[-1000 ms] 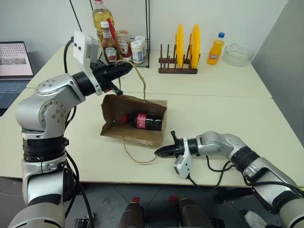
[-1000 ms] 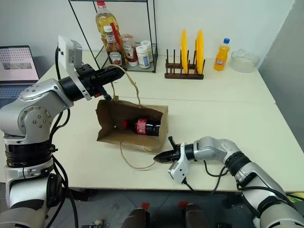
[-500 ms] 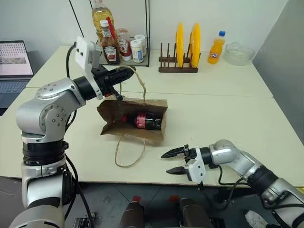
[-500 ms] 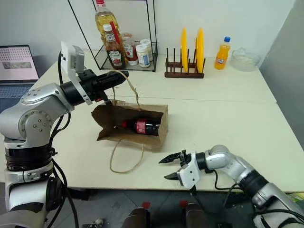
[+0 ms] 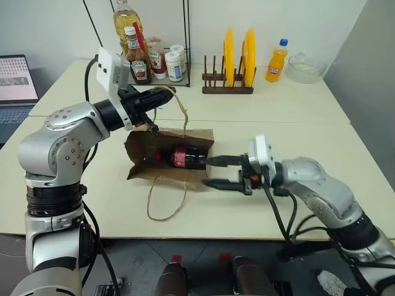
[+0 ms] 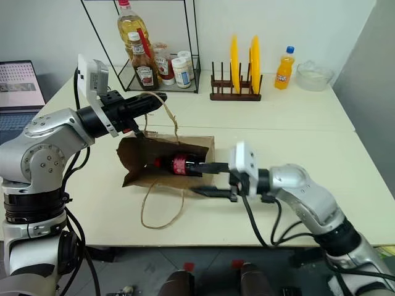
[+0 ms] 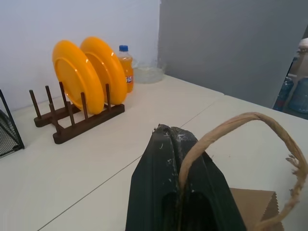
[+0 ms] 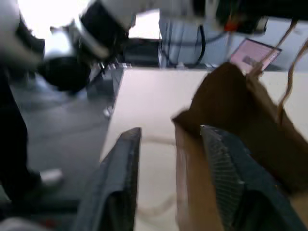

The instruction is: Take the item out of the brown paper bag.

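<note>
Left eye view | left tool [image 5: 162, 94] pinches twisted cord handle [image 5: 182, 111] | right tool [image 5: 217, 172] parted, empty

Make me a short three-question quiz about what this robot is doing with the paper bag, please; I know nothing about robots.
1. True or false: the cola bottle is already out of the brown paper bag.
2. What is the left gripper shut on? A) the bag's cord handle B) the ketchup bottle C) nothing
3. Fill in: the right gripper has its fingers ____ at the bag's mouth.

Key
1. False: it lies inside the bag.
2. A
3. Open, empty.
</note>
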Robot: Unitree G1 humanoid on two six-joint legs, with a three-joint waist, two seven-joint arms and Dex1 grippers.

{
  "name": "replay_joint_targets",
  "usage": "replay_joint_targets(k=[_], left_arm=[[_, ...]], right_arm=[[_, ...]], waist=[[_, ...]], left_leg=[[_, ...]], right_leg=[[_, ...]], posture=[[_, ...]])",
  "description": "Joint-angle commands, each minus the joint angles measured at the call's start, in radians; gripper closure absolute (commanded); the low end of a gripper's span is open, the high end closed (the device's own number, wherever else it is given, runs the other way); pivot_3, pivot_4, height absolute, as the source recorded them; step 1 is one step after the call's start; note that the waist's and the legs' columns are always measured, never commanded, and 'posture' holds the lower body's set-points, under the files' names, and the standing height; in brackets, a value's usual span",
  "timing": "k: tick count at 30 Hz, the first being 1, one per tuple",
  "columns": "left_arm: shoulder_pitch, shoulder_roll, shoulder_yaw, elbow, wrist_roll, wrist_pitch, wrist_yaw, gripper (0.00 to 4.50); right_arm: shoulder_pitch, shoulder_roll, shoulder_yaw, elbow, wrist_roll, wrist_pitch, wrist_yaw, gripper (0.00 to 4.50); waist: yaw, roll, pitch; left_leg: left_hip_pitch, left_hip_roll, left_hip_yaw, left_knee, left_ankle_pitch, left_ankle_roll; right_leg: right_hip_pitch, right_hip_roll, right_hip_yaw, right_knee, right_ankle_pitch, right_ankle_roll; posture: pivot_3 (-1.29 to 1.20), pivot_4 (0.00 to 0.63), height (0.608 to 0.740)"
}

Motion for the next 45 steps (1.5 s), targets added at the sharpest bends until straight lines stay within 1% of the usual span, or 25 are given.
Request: replay_joint_targets(k=[1, 2, 3, 6, 10, 11, 15, 19, 22, 28, 32, 35, 36, 38, 45], left_arm=[[-0.030, 0.012, 0.016, -0.028, -0.010, -0.004, 0.002, 4.50], [-0.032, 0.014, 0.016, -0.027, -0.010, -0.004, 0.001, 4.50], [-0.034, 0.015, 0.015, -0.026, -0.007, -0.006, 0.002, 4.50], [-0.038, 0.018, 0.017, -0.029, -0.009, -0.002, 0.004, 4.50], [-0.034, 0.021, 0.021, -0.041, -0.014, 0.004, 0.009, 4.50], [-0.032, 0.022, 0.022, -0.044, -0.015, 0.006, 0.011, 4.50], [-0.024, 0.024, 0.028, -0.057, -0.019, 0.011, 0.019, 4.50], [-0.017, 0.019, 0.030, -0.070, -0.023, 0.018, 0.029, 4.50], [-0.018, 0.016, 0.029, -0.067, -0.024, 0.017, 0.031, 4.50], [-0.025, 0.007, 0.024, -0.055, -0.023, 0.008, 0.035, 4.50], [-0.022, 0.000, 0.023, -0.055, -0.023, 0.002, 0.035, 4.50], [-0.026, -0.002, 0.021, -0.048, -0.021, -0.003, 0.031, 4.50], [-0.029, -0.003, 0.020, -0.044, -0.019, -0.005, 0.030, 4.50], [-0.034, -0.004, 0.017, -0.035, -0.015, -0.010, 0.027, 4.50], [-0.039, -0.004, 0.015, -0.028, -0.013, -0.014, 0.020, 4.50]], right_arm=[[-0.064, 0.117, -0.038, 0.013, 0.131, 0.157, -0.084, 3.92], [-0.082, 0.171, -0.031, 0.039, 0.134, 0.178, -0.100, 4.36], [-0.092, 0.214, -0.028, 0.059, 0.137, 0.197, -0.109, 4.49], [-0.097, 0.313, -0.008, 0.120, 0.106, 0.221, -0.112, 4.49], [-0.120, 0.422, 0.002, 0.239, 0.015, 0.180, -0.102, 4.49], [-0.128, 0.437, 0.004, 0.270, -0.019, 0.157, -0.095, 4.49], [-0.154, 0.474, 0.020, 0.404, -0.255, -0.048, -0.132, 4.49], [-0.160, 0.428, 0.108, 0.470, -0.516, -0.166, -0.192, 4.49], [-0.144, 0.385, 0.168, 0.463, -0.657, -0.203, -0.206, 4.49], [-0.144, 0.286, 0.216, 0.417, -0.874, -0.196, -0.230, 4.49], [-0.142, 0.216, 0.234, 0.392, -0.981, -0.214, -0.210, 4.49], [-0.145, 0.189, 0.244, 0.386, -1.033, -0.234, -0.186, 4.49], [-0.150, 0.182, 0.254, 0.387, -1.049, -0.243, -0.168, 4.13], [-0.162, 0.172, 0.272, 0.393, -1.085, -0.267, -0.146, 3.59], [-0.191, 0.185, 0.287, 0.446, -1.145, -0.323, -0.080, 1.09]], waist=[[0.000, 0.001, 0.001], [0.001, 0.001, 0.001], [0.001, 0.001, 0.001], [0.001, 0.002, 0.001], [0.000, 0.003, 0.002], [-0.001, 0.003, 0.002], [-0.002, 0.004, 0.002], [-0.002, 0.004, 0.002], [-0.003, 0.004, 0.002], [-0.004, 0.004, 0.002], [-0.002, 0.004, 0.002], [-0.002, 0.004, 0.002], [-0.002, 0.004, 0.002], [-0.002, 0.004, 0.002], [-0.004, 0.004, 0.002]], left_leg=[[-0.001, 0.000, 0.000, 0.000, 0.000, 0.000], [-0.001, 0.000, 0.000, 0.000, 0.000, 0.000], [-0.001, 0.000, 0.000, 0.000, 0.000, 0.000], [-0.001, 0.000, 0.000, -0.001, 0.000, 0.000], [-0.001, 0.000, 0.000, -0.001, 0.000, 0.000], [-0.001, 0.000, 0.000, -0.001, 0.000, 0.000], [-0.001, 0.000, 0.000, -0.001, 0.000, 0.000], [-0.001, 0.000, 0.001, -0.002, 0.000, 0.000], [-0.003, 0.000, 0.001, -0.002, 0.000, 0.000], [-0.005, 0.000, 0.001, -0.002, 0.000, 0.000], [-0.005, 0.000, 0.001, -0.002, 0.000, -0.001], [-0.005, 0.000, 0.001, -0.002, 0.000, -0.001], [-0.005, 0.000, 0.001, -0.002, 0.000, -0.001], [-0.005, 0.000, 0.002, -0.002, 0.000, -0.001], [-0.005, 0.000, 0.001, -0.002, 0.000, -0.001]], right_leg=[[-0.001, 0.000, 0.000, 0.000, 0.000, 0.000], [-0.001, 0.000, 0.000, 0.000, 0.000, 0.000], [-0.001, 0.000, 0.000, 0.000, 0.000, 0.000], [-0.001, 0.000, -0.001, 0.000, 0.000, 0.000], [-0.001, 0.000, 0.000, 0.000, 0.000, 0.000], [-0.002, 0.000, 0.000, 0.000, 0.000, 0.000], [-0.002, 0.000, 0.000, 0.000, 0.000, 0.000], [-0.003, 0.000, 0.000, 0.000, 0.000, 0.000], [-0.006, 0.000, 0.001, 0.001, 0.000, 0.000], [-0.007, 0.000, 0.001, 0.001, 0.000, 0.000], [-0.007, 0.000, 0.001, 0.001, 0.000, 0.000], [-0.007, 0.000, 0.001, 0.001, 0.000, 0.000], [-0.007, 0.000, 0.001, 0.001, 0.000, 0.000], [-0.007, 0.000, 0.001, 0.001, 0.000, 0.000], [-0.007, 0.000, 0.001, 0.001, 0.000, 0.000]], posture=[[0.00, 0.150, 0.740], [0.00, 0.150, 0.740], [0.00, 0.150, 0.740], [0.00, 0.150, 0.740], [0.00, 0.150, 0.740], [0.00, 0.150, 0.740], [0.00, 0.150, 0.740], [0.00, 0.150, 0.740], [0.00, 0.150, 0.740], [0.00, 0.150, 0.740], [0.00, 0.150, 0.740], [0.00, 0.150, 0.740], [0.00, 0.150, 0.740], [0.00, 0.150, 0.740], [0.00, 0.150, 0.740]])
